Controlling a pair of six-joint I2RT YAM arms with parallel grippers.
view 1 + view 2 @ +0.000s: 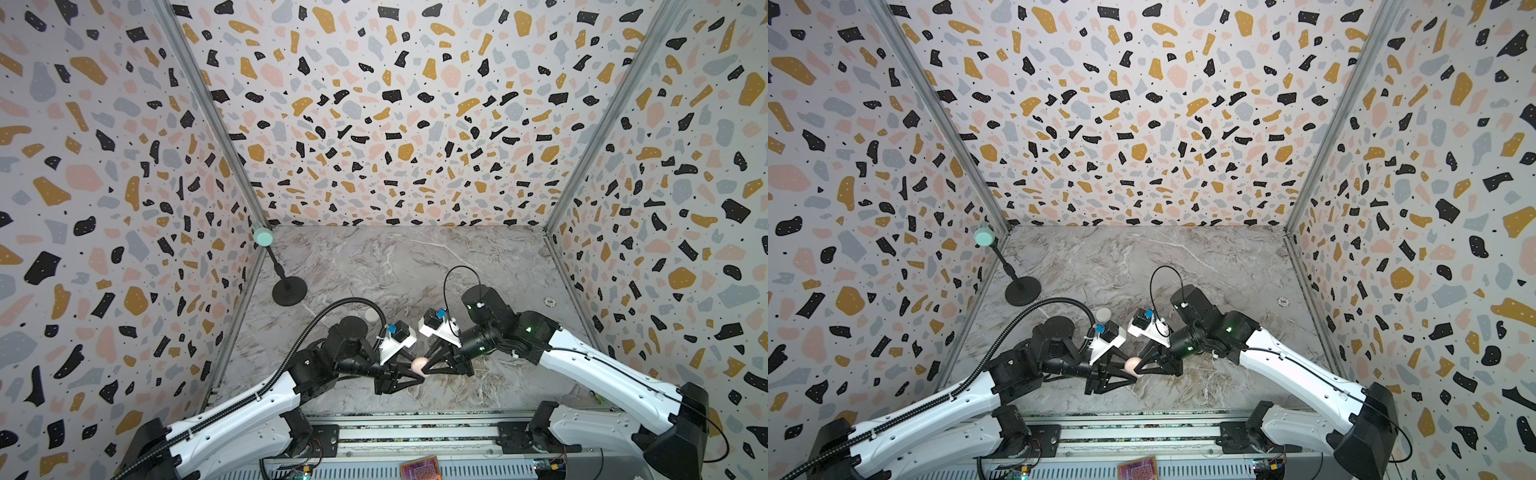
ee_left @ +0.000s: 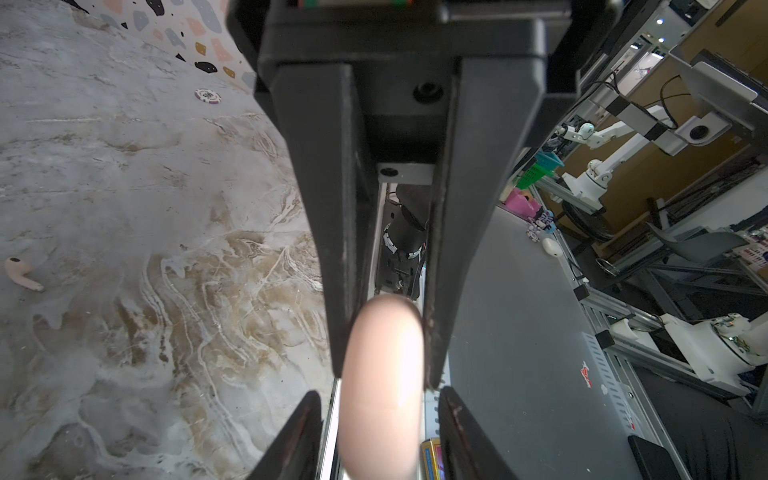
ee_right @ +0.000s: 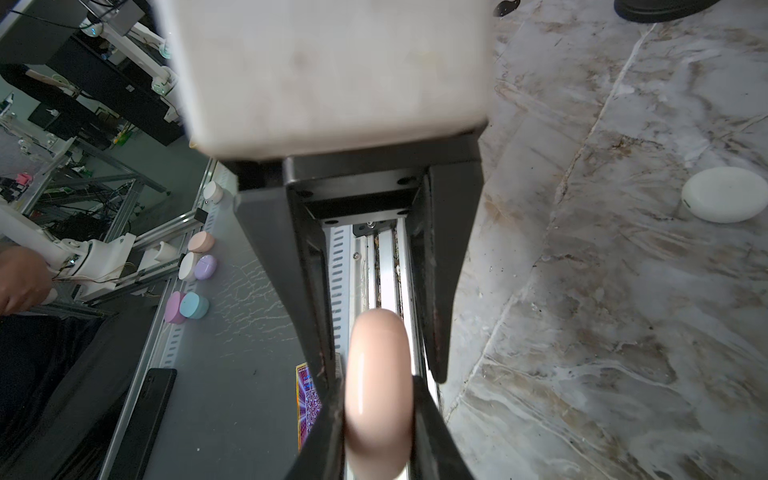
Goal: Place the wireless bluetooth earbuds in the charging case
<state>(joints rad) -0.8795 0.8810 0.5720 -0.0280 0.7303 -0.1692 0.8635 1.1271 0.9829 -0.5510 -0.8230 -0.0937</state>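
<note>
A pale pink round charging case (image 1: 418, 365) hangs above the table's front middle, edge-on, with its lid seam closed. My right gripper (image 3: 376, 386) is shut on it, both fingers pressed against its flat sides. From the opposite side my left gripper (image 2: 380, 392) straddles the same case (image 2: 380, 374); its jaws stand a little apart from it, with a narrow gap on each side. One pale pink earbud (image 2: 20, 272) lies loose on the marble table in the left wrist view. I see no other earbuds.
A closed white round case (image 1: 371, 314) lies on the marble behind the left arm, also in the right wrist view (image 3: 725, 195). A poker chip (image 1: 550, 301) lies at the right. A black stand (image 1: 289, 291) with a teal head is at the back left.
</note>
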